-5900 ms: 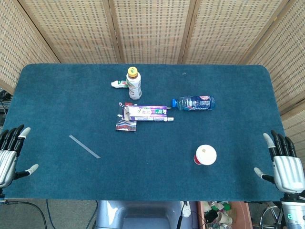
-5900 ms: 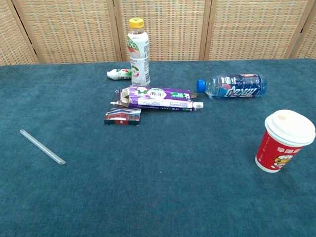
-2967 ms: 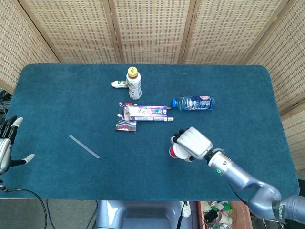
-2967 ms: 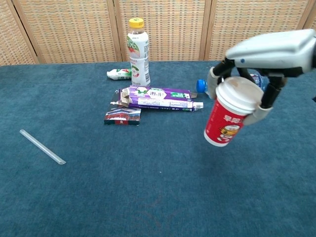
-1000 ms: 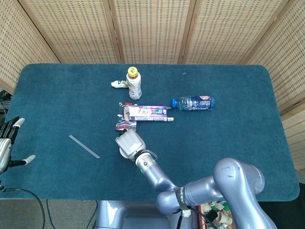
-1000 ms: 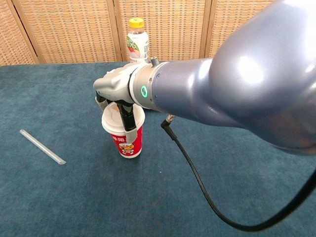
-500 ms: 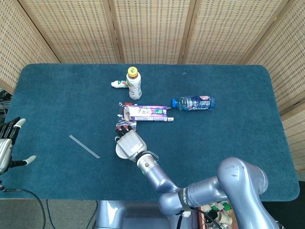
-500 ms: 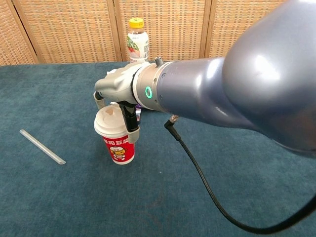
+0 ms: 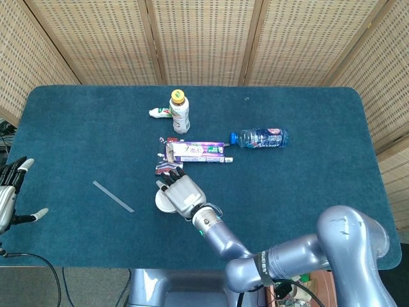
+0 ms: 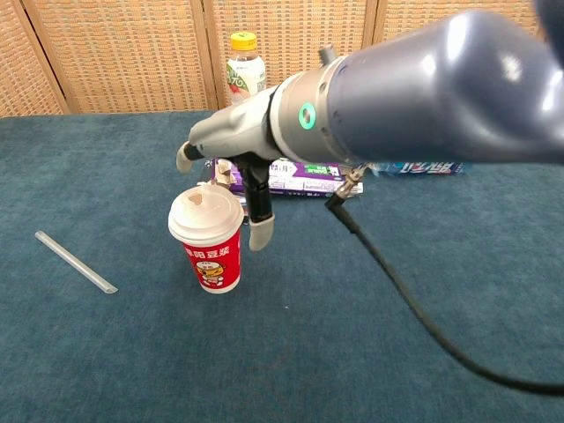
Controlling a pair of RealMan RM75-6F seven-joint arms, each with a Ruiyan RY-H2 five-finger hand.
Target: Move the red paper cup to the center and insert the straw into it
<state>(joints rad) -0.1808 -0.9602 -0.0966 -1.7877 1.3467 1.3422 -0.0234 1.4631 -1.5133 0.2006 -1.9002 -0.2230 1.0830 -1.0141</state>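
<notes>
The red paper cup (image 10: 208,242) with a white lid (image 9: 162,199) stands upright on the blue cloth, left of the table's middle. My right hand (image 10: 231,145) hovers just above and to the right of it, fingers spread and off the cup (image 9: 179,190). The clear straw (image 9: 113,196) lies flat on the cloth to the left (image 10: 75,262). My left hand (image 9: 11,195) waits open at the table's left edge, seen only in the head view.
Behind the cup lie a purple toothpaste box (image 9: 198,151), a small dark packet (image 9: 167,168), a lying water bottle (image 9: 260,137), an upright yellow-capped drink bottle (image 9: 179,111) and a small tube (image 9: 160,112). My right arm (image 10: 423,97) spans the table's right side.
My right hand has moved down and to the left with the cup and let go of it, fingers spreading. The cup stays where it was set down. The left hand has moved slightly.
</notes>
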